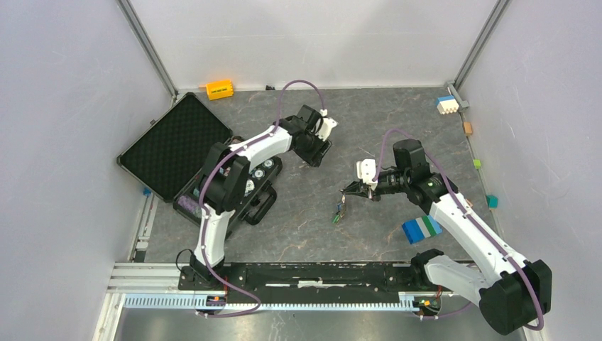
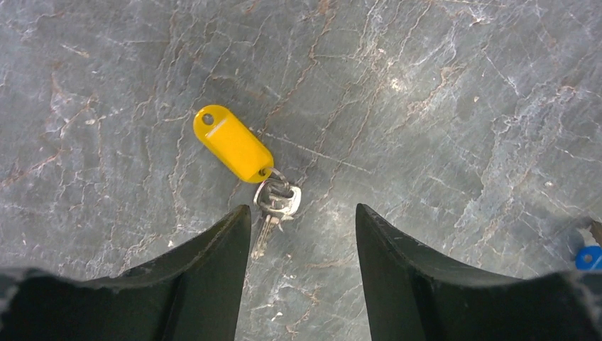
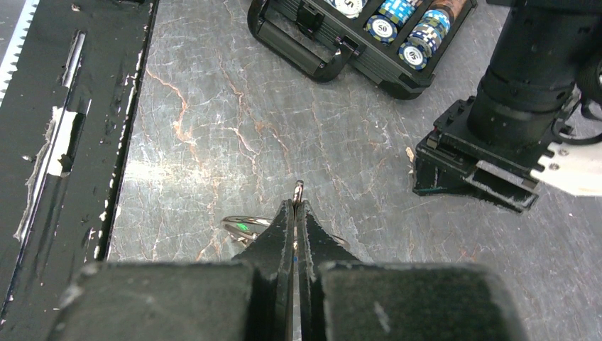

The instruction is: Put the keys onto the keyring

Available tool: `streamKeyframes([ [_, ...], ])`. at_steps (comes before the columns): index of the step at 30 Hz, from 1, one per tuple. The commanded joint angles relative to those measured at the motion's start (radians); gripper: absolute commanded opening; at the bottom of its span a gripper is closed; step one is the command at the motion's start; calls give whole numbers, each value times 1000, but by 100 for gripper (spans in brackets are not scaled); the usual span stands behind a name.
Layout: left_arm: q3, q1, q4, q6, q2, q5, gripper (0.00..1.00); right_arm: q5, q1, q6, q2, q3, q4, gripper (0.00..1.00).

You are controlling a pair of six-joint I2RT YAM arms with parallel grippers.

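**Overhead view.** The desk (image 1: 305,227) is closed in by walls on its left, far and right sides. A black rail (image 1: 319,273) runs along its near edge. An open black case (image 1: 174,145) fills the left side. An orange-yellow block (image 1: 219,89) sits at the far wall, and a white-and-blue brick (image 1: 446,105) in the far right corner. A blue-green-white brick stack (image 1: 421,229) lies just beside the right arm (image 1: 461,217). The left arm (image 1: 255,145) reaches over the case toward the middle. Bare grey surface lies between the two arms and from there to the rail. A small cluster of keys (image 1: 338,213) hangs under the right jaws, near the desk's middle.

**Left wrist view.** This view alone shows a silver key (image 2: 275,200) joined to a yellow tag (image 2: 234,144), lying flat on the desk. The left jaws are released and stand apart above it. The key's blade runs close along the edge of one finger (image 2: 206,270), and whether they touch cannot be told.

**Right wrist view.** The right jaws are clenched on the keyring (image 3: 241,224), whose thin wire shows at the tips and curves out to either side. The hanging keys are hidden here. This view also shows the poker chips (image 3: 419,35) inside the case.
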Motion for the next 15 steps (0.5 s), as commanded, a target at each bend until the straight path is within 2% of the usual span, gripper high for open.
streamKeyframes([
  [1, 87, -25, -36, 23, 37, -97, 61, -5, -3, 10, -7, 1, 44, 0],
  [5, 123, -33, -61, 35, 75, -113, 53, -5, -2, 9, -7, -1, 44, 0],
  [15, 187, -33, -92, 61, 133, -147, 46, -13, -3, 12, -7, 0, 42, 0],
])
